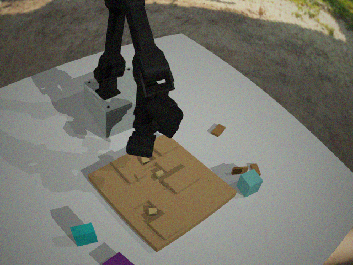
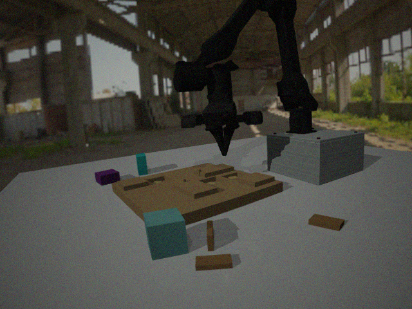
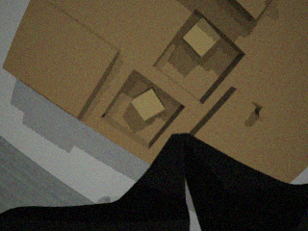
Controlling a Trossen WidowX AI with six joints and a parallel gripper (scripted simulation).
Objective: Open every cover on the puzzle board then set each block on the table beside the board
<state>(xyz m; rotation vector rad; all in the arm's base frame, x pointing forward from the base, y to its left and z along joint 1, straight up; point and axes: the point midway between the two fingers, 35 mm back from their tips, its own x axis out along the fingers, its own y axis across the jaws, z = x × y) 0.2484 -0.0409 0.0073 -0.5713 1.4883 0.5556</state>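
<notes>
While three pale blocks [image 1: 159, 173] sit in their uncovered wells on the puzzle board [image 1: 196, 196] in the middle of the desk [image 1: 284, 142], the gripper [image 2: 224, 150] hangs above its far side clenched on nothing — covers seemingly open, lifting apparently not begun.

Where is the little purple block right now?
In the exterior view the small purple block lies on the table just beyond the wooden puzzle board's far left corner, near the upright teal block.

A pale grey surface [image 2: 349, 252] stands in a derelict hall: concrete columns [image 2: 74, 76], broken windows [image 2: 394, 44], daylight, dirt floor [image 1: 271, 57], greenery [image 2: 379, 86] beyond its far right corner.
</notes>
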